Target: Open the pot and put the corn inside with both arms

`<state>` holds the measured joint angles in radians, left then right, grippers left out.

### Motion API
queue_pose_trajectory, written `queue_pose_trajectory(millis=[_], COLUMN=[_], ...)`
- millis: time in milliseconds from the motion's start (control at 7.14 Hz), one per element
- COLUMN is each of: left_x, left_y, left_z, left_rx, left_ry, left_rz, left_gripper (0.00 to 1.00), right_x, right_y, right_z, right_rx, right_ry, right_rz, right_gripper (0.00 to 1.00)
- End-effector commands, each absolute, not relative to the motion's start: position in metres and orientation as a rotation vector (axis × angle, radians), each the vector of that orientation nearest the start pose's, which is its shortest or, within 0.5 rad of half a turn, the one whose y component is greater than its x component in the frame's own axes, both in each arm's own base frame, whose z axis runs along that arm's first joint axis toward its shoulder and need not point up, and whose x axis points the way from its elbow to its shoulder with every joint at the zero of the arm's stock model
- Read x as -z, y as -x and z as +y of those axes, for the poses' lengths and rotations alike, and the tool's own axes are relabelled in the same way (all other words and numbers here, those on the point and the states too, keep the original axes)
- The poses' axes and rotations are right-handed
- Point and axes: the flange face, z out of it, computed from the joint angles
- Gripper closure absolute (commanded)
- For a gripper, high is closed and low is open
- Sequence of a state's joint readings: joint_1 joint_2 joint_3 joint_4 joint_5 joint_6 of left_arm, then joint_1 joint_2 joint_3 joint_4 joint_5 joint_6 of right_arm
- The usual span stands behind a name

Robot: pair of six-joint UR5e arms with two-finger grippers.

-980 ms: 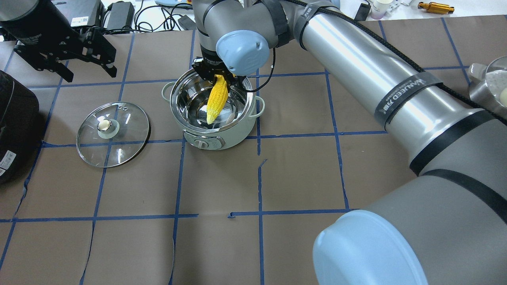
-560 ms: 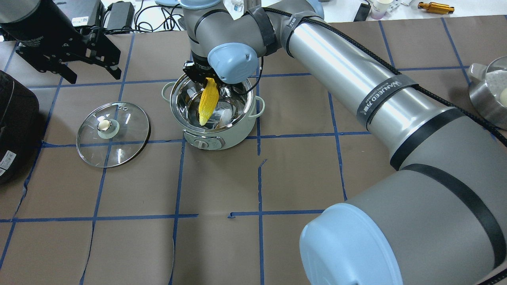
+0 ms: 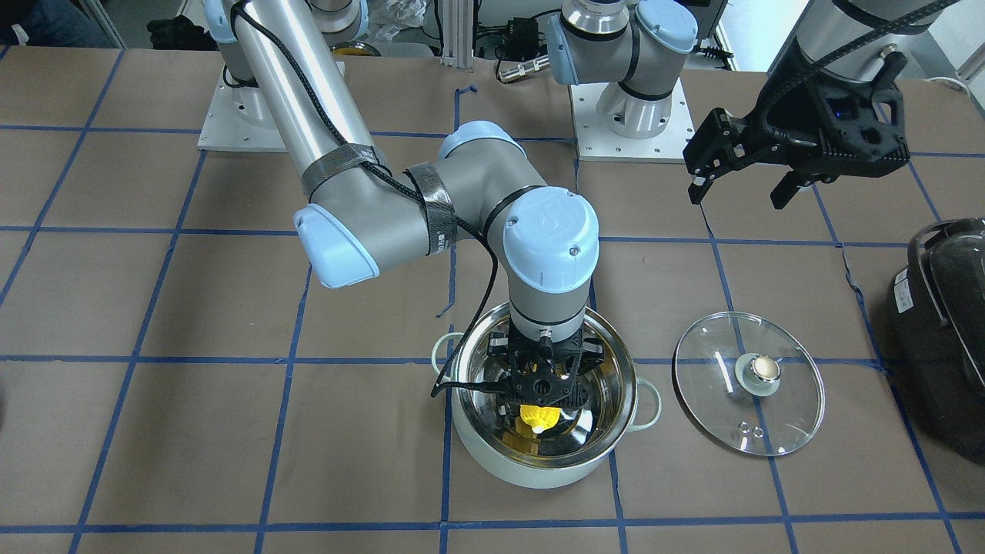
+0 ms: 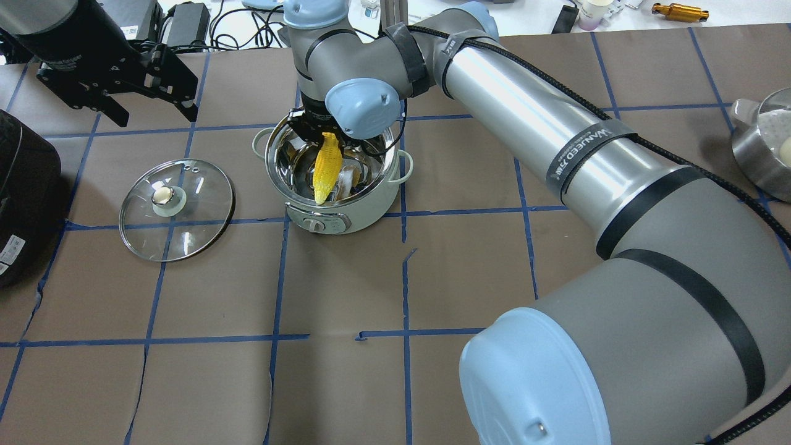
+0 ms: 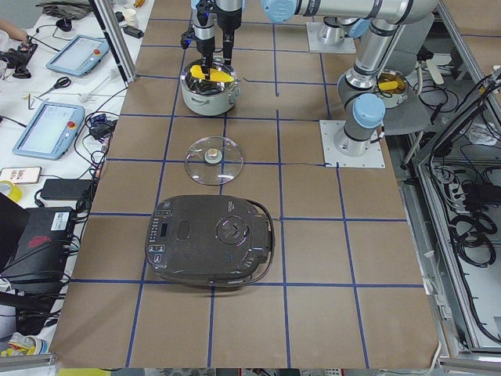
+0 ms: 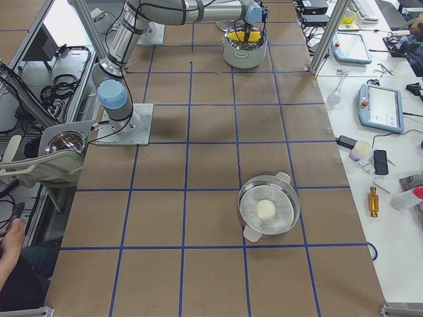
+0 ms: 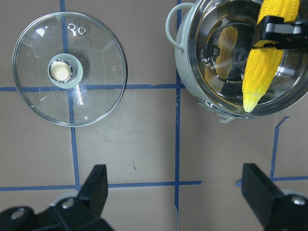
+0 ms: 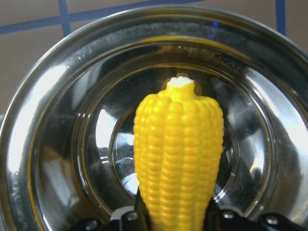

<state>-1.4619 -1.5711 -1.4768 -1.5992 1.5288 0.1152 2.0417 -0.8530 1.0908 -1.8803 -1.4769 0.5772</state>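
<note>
The pale-green pot (image 4: 334,219) stands open at mid-table, with its steel inside showing. My right gripper (image 4: 327,133) is just above its rim, shut on the middle of the yellow corn (image 4: 325,170). The corn is held about level across the pot's opening. The glass lid (image 4: 198,216) lies flat on the table to the pot's left. My left gripper (image 4: 154,114) hovers open and empty beyond the lid. The left wrist view shows the corn (image 7: 262,67), the pot (image 7: 185,48) and the lid (image 7: 96,86) from above.
A black appliance (image 4: 25,185) with a handle sits at the table's left edge, close to the lid. A steel steamer bowl (image 4: 763,148) with a white ball in it stands at the far right. Cables and tools lie beyond the table's far edge.
My right gripper has moved left and lower with the corn, so it is closer to the pot. My left gripper has shifted slightly right, still open.
</note>
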Motion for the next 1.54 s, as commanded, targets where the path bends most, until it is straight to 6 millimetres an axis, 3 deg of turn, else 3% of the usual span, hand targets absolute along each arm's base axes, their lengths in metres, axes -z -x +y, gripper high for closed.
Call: queue_pose_trajectory(millis=[0,140,280,560,700,840,1120,1400], left_x=[-0.532,-0.531,-0.53,-0.533,-0.534,-0.534,-0.534,-0.528], left_y=[0.104,0.107,0.108,0.119,0.125,0.125,0.129,0.173], left_z=[-0.503,-0.503,-0.504,-0.504,-0.502,-0.502,-0.502,-0.495], left_rx=[0.124,0.121,0.119,0.165,0.18,0.182,0.181,0.164], left_ry=[0.003,0.001,0.024,0.015,0.001,0.001,0.014,-0.036], left_rz=[3.124,3.125,3.127,3.126,3.124,3.124,3.134,3.15], left_gripper=[0.0,0.0,0.0,0.0,0.0,0.0,0.0,0.0], right_x=[-0.288,-0.291,-0.302,-0.354,-0.382,-0.415,-0.471,-0.495], right_y=[-0.475,-0.474,-0.473,-0.46,-0.444,-0.418,-0.327,-0.245], right_z=[-0.617,-0.617,-0.615,-0.601,-0.593,-0.583,-0.577,-0.54], right_rx=[-0.012,-0.007,0.006,0.058,0.039,0.006,-0.038,-0.021], right_ry=[-0.109,-0.106,-0.119,-0.116,-0.136,-0.136,-0.127,-0.06], right_rz=[3.034,3.034,3.028,3.028,3.041,3.074,3.097,3.108], right_gripper=[0.42,0.0,0.0,0.0,0.0,0.0,0.0,0.0])
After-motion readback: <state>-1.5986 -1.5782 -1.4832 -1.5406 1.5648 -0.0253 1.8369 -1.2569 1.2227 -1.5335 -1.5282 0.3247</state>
